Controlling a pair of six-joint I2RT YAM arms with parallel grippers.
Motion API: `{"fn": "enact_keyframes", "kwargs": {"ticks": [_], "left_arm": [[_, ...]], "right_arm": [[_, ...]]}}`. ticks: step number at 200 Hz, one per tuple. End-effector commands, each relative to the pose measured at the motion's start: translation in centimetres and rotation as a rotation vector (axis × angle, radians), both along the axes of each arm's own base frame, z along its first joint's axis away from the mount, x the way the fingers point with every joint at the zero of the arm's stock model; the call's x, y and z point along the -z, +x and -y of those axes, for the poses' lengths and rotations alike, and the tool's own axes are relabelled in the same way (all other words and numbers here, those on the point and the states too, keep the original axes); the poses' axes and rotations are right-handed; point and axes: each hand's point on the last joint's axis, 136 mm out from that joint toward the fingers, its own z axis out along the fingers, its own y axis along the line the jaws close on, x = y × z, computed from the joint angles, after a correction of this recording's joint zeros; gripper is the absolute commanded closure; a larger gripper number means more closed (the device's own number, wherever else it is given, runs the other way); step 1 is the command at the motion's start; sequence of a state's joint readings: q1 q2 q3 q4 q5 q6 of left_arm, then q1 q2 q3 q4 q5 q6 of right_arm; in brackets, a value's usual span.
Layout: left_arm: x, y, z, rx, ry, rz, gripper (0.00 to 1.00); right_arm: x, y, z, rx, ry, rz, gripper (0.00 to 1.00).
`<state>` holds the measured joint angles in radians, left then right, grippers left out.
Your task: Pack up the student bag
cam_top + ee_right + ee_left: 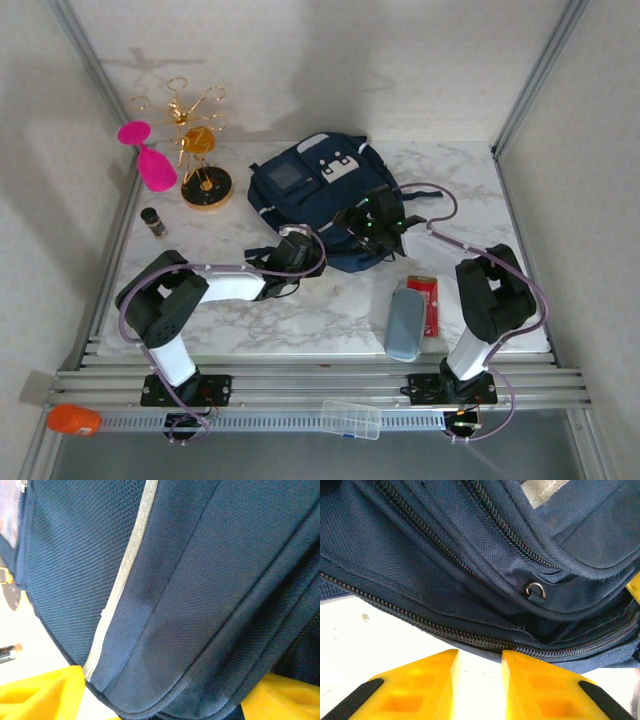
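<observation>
Marble table (300,310): student bag (310,200) lies flat, diagonally.

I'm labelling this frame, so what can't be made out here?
- Bag contents: top view, hidden by its fabric.
- Right tool grip: right wrist view, bag fabric covers the fingertips.
- Red item: top view, partly covered by grey case.
- Small bottle label: top view, too small.

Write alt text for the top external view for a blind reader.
A navy student bag lies on a white marble table, with the left arm and right arm both reaching to its near side. A grey pouch and red packet lie by the right arm; a gold stand, pink goblet and small dark bottle sit far left.
</observation>
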<state>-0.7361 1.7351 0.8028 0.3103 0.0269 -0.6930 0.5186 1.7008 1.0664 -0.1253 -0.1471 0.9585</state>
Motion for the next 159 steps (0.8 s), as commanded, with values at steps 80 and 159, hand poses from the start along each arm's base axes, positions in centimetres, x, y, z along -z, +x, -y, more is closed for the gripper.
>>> {"fn": "enact_keyframes", "kwargs": {"ticks": [80, 159], "left_arm": [[-1.7, 1.7, 0.2, -0.149, -0.113, 0.012, 0.85], [0.6, 1.3, 1.0, -0.139, -0.129, -0.028, 0.90]], "right_arm": [[0.7, 1.1, -2.5, -0.027, -0.041, 0.015, 0.11], [-9.1, 1.8, -3.4, -0.081, 0.160, 0.314, 0.38]]}}
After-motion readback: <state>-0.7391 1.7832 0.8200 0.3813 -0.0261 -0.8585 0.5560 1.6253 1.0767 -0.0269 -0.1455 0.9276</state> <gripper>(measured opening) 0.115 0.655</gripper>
